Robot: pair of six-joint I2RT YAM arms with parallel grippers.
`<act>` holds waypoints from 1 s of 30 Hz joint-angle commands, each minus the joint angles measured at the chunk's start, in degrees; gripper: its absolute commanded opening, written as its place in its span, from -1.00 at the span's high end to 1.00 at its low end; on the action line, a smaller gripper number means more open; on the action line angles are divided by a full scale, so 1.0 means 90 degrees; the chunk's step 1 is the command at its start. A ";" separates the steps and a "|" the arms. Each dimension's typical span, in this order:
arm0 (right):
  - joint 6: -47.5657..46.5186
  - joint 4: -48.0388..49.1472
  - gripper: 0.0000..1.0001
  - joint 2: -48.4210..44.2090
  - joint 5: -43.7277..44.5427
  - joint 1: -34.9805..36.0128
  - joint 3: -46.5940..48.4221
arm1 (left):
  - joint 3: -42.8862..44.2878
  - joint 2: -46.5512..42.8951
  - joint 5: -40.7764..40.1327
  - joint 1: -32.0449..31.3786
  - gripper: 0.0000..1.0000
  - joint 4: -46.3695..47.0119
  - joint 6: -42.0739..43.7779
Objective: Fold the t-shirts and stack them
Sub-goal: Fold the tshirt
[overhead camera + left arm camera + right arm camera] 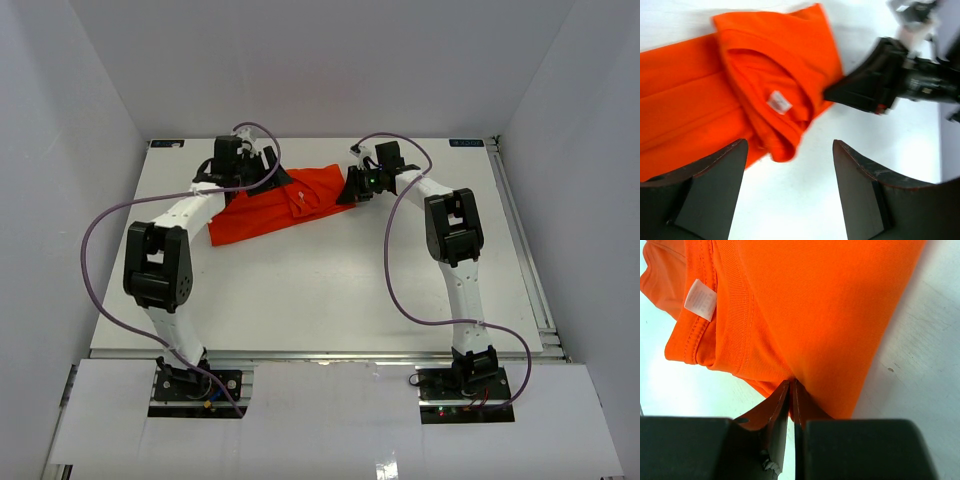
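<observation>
- At twelve o'clock on the table (330, 300), we find the t-shirt (270, 210) lying partly folded between our two wrists, its label (779, 102) facing up.
- We judge a fold to be in hand and unfinished, with nothing stacked yet.
- Our right gripper (791, 384), at three o'clock of the cloth, is pinched tight on the t-shirt's edge.
- Our left gripper (790, 150), at eleven o'clock, stands wide apart over the collar fold, holding nothing.
- Next, we think, the left needs a fresh hold on an edge.

Top view: high behind me, looking down over the whole counter (330, 290).
Wrist views: close, facing down at the shirt (265, 215), which all three views share.
</observation>
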 commanded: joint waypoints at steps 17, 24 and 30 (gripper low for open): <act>-0.0263 -0.0338 0.72 -0.0014 0.0473 0.0029 -0.0076 | 0.0073 0.0638 0.1106 -0.0491 -0.33 -0.0028 -0.0168; -0.0253 -0.0348 0.72 -0.0004 0.0482 0.0029 -0.0105 | 0.0268 0.0990 0.1048 -0.0589 -0.15 -0.0067 -0.0168; -0.0253 -0.0338 0.72 -0.0014 0.0482 0.0029 -0.0115 | 0.0327 0.1039 0.0677 -0.0580 0.33 -0.0194 -0.0081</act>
